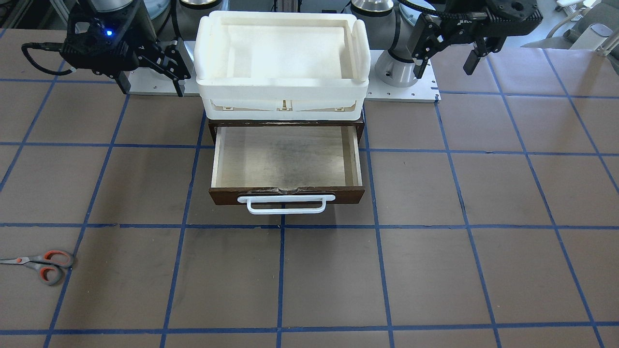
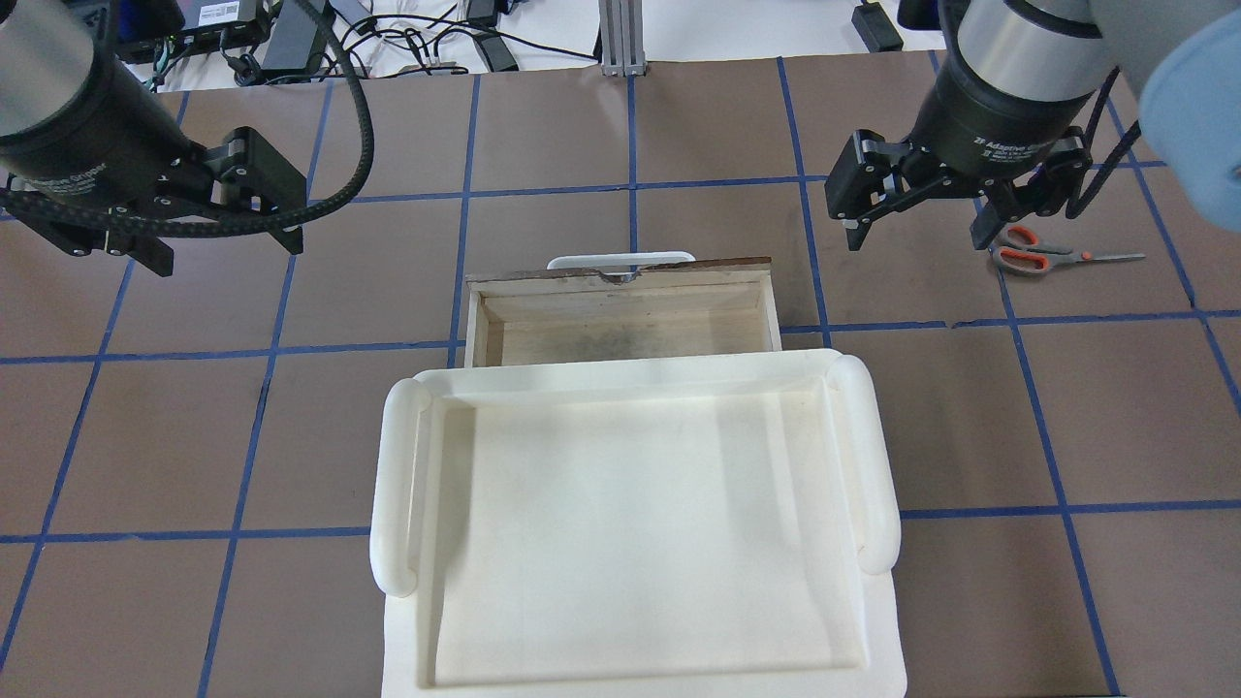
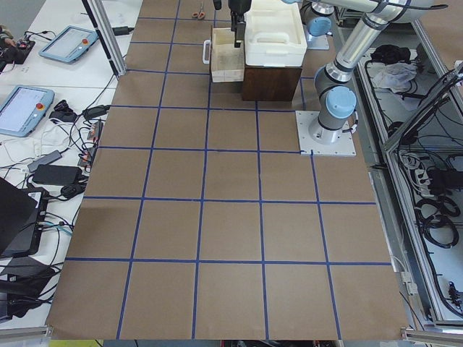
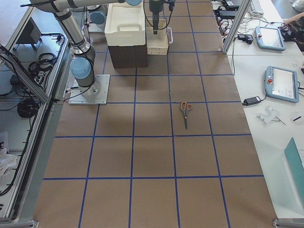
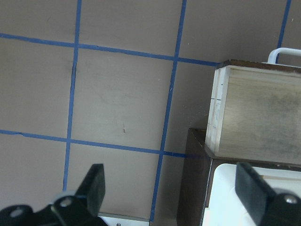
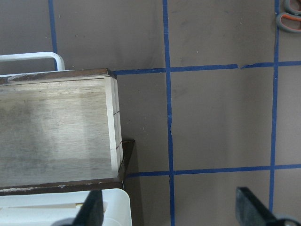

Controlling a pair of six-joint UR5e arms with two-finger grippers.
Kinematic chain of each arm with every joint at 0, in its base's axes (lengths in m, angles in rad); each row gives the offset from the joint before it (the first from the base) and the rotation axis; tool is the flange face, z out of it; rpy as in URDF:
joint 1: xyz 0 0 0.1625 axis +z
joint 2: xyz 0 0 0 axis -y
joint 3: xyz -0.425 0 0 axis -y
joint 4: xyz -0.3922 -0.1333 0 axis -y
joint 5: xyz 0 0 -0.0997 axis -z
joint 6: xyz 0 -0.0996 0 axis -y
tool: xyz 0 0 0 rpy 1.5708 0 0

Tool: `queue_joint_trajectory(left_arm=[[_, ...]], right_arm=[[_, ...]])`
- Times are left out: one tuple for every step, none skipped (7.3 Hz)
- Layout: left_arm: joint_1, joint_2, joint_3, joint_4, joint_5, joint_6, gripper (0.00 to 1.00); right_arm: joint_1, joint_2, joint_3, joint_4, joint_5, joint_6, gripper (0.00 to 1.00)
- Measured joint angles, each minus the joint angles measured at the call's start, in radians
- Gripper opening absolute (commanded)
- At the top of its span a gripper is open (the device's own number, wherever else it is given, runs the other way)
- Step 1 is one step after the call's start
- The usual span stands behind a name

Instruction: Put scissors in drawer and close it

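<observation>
The scissors lie flat on the brown table on my right side, grey handles lined in orange; they also show in the overhead view and at the top corner of the right wrist view. The drawer is pulled open and empty, with a white bar handle; it also shows in the overhead view. My right gripper hovers open and empty just left of the scissors. My left gripper hovers open and empty left of the drawer.
A white tray sits on top of the dark brown cabinet that houses the drawer. The arm bases stand on plates behind it. Blue tape lines grid the table. Tablets and cables lie beyond the table edge.
</observation>
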Motion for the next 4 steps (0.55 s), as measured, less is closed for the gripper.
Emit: queue_joint_trajectory(left_arm=[[0.000, 0.000, 0.000, 0.000, 0.000, 0.000, 1.00], [0.000, 0.000, 0.000, 0.000, -0.001, 0.000, 1.00], [0.000, 0.001, 0.000, 0.000, 0.000, 0.001, 1.00], [0.000, 0.001, 0.000, 0.000, 0.000, 0.001, 1.00]], right_arm=[[0.000, 0.000, 0.000, 0.002, 0.000, 0.002, 1.00], [-0.001, 0.000, 0.000, 0.004, 0.000, 0.006, 1.00], [-0.001, 0.001, 0.000, 0.003, 0.001, 0.012, 1.00], [-0.001, 0.001, 0.000, 0.003, 0.002, 0.015, 1.00]])
